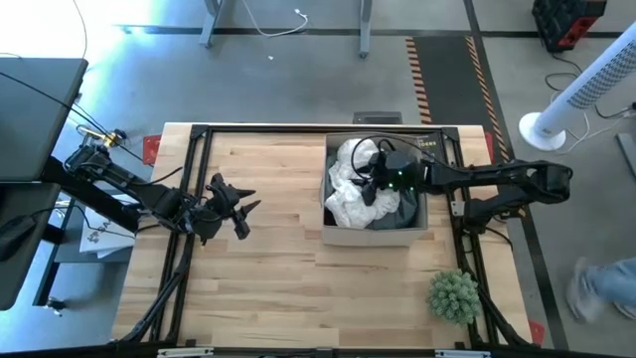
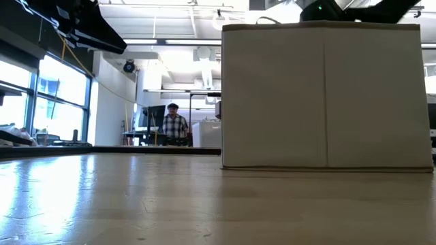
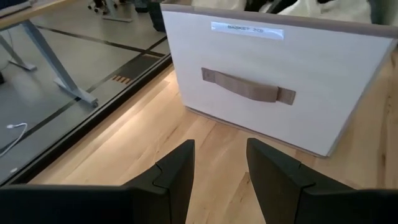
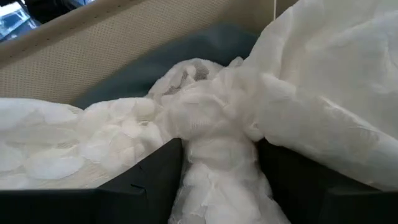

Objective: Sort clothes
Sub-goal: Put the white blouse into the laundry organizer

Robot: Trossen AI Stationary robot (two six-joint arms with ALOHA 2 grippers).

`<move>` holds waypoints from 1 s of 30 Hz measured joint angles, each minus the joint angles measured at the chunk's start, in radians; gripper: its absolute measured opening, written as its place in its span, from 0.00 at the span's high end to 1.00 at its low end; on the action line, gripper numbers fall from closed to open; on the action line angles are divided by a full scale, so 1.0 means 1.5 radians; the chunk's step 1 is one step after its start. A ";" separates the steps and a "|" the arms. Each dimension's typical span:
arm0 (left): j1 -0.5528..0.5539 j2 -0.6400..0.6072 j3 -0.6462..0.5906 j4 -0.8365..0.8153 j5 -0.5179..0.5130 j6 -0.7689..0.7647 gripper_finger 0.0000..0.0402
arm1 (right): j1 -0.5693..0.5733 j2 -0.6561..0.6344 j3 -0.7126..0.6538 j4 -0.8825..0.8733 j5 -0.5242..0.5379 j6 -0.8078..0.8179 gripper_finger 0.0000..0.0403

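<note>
Right gripper reaches into the fabric basket at about 1 o'clock on the table, fingers clamped on a bunch of the white garment, which lies heaped in the basket over a grey-green garment. Left gripper hovers over bare wood at about 9 o'clock, fingers apart, pointing toward the basket's handled side. A small green plant sits near 5 o'clock.

A narrow white label runs along the upper edge of the fabric basket — above its tan strap handle — and seems to begin with "BASKET", the rest too small to read.
</note>
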 joint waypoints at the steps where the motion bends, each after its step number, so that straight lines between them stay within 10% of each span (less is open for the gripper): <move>1: 0.002 0.000 0.000 -0.001 -0.003 0.000 0.64 | -0.002 -0.006 0.014 -0.030 -0.003 0.000 0.47; 14: 0.002 0.000 0.000 -0.001 -0.008 -0.001 0.64 | 0.009 -0.049 0.422 -0.642 -0.003 0.003 0.47; 21: 0.002 0.000 0.000 -0.001 -0.009 -0.001 0.64 | 0.040 -0.087 0.376 -0.420 0.097 -0.122 0.47; 30: 0.002 0.000 0.000 0.000 -0.011 -0.002 0.64 | -0.069 -0.013 0.067 -0.106 0.050 0.040 0.47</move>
